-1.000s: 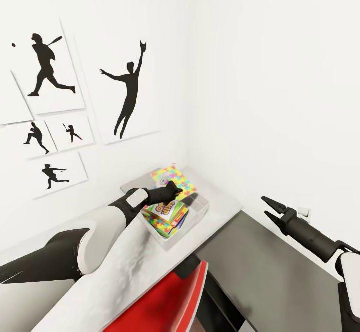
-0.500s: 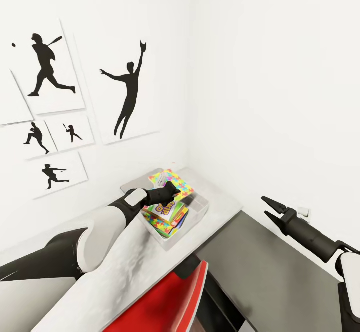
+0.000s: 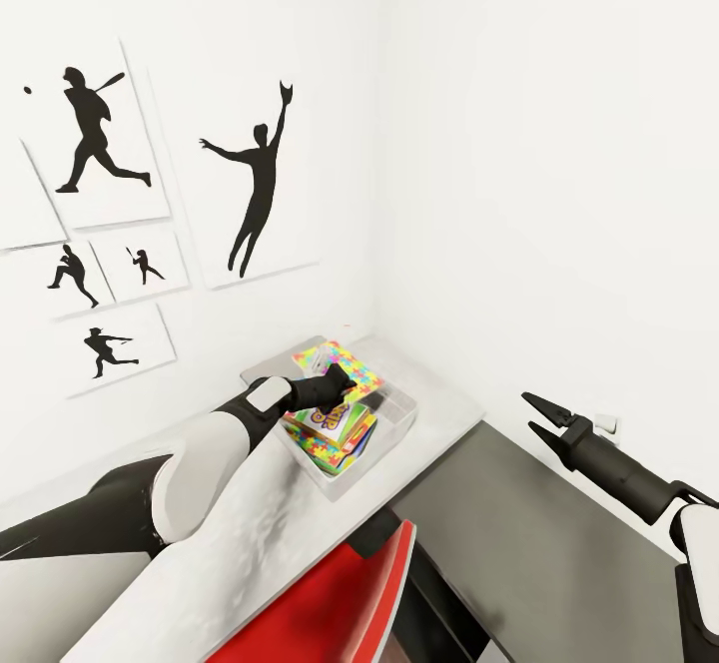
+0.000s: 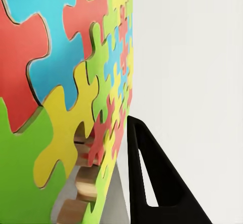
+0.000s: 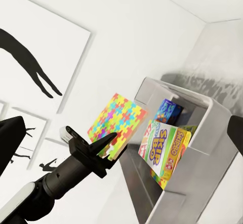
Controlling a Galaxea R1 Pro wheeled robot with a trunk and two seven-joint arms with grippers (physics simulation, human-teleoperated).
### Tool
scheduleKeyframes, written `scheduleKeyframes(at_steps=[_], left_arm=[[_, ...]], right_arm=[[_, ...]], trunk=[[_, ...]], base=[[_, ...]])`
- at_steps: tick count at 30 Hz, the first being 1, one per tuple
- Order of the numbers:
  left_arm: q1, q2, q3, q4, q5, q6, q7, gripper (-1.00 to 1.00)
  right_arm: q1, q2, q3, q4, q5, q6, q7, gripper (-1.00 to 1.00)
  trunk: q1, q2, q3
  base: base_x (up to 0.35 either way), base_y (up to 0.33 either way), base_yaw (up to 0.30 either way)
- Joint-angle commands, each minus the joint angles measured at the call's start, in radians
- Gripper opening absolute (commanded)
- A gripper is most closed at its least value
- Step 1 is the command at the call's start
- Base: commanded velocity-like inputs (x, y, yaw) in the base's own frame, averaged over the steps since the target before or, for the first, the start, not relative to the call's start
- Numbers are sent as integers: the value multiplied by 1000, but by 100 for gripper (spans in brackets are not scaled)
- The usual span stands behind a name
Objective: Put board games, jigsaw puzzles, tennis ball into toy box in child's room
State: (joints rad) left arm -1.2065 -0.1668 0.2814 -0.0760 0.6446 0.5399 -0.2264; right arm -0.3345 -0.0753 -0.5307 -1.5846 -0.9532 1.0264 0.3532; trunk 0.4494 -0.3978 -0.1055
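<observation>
Holding a thin multicolour jigsaw puzzle tile (image 5: 117,121) pinched in the left gripper (image 5: 104,145) above the translucent grey toy box (image 5: 200,133); SKIP BO card box (image 5: 163,150), blue game box (image 5: 169,111) and another puzzle already inside; right gripper (image 3: 539,421) spread, idle.

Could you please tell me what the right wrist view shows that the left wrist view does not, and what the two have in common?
Right wrist view alone: the toy box on the table, the "SKIP BO" game and a blue game standing inside it, the silhouette pictures on the wall, and the whole left claw with its arm.

Left wrist view alone: the jigsaw puzzle's wooden edge, seen close up.

Both: the jigsaw puzzle gripped by the left claw, and the white wall.
</observation>
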Motion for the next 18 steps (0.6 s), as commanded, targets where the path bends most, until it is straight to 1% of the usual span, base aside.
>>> scheduleKeyframes(at_steps=[1,2,11,14,18], left_arm=[[-1,0,9,-1,-5,5,0,-100],[-1,0,9,-1,-5,5,0,100],[0,3,10,-1,-5,5,1,100],[1,20,10,0,-2,25,1,100],[2,52,11,1,2,113,1,100]], right_arm=[[-1,0,-2,0,10,4,10,100],[-1,0,-2,0,10,4,10,100],[-1,0,-2,0,10,4,10,100],[-1,0,-2,0,10,4,10,100],[-1,0,-2,0,11,4,10,100]], trunk=[[1,-2,-2],[1,-2,-2],[1,-2,-2],[1,-2,-2],[1,-2,-2]], base=[[0,0,0],[0,0,0],[0,0,0],[0,0,0],[0,0,0]])
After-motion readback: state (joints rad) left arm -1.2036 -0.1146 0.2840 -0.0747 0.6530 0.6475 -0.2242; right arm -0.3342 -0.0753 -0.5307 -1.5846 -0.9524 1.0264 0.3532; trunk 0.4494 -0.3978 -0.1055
